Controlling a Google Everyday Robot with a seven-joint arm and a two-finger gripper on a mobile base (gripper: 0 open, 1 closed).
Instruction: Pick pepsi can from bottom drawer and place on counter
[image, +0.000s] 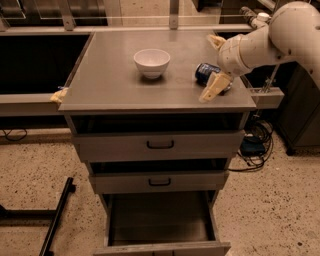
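Observation:
The pepsi can (205, 73), dark blue, rests tilted on the right part of the grey-brown counter (110, 82). My gripper (209, 69) is open and straddles the can. One cream finger (212, 88) is in front of it and the other finger (216, 41) is behind it. I cannot tell whether the fingers touch the can. The bottom drawer (160, 220) is pulled out below, and what shows of its inside is bare.
A white bowl (151, 62) stands on the counter left of the can. The two upper drawers (160, 146) with black handles stand slightly open. A black bar (55, 220) lies on the floor at the left. Cables (255, 145) lie at the right.

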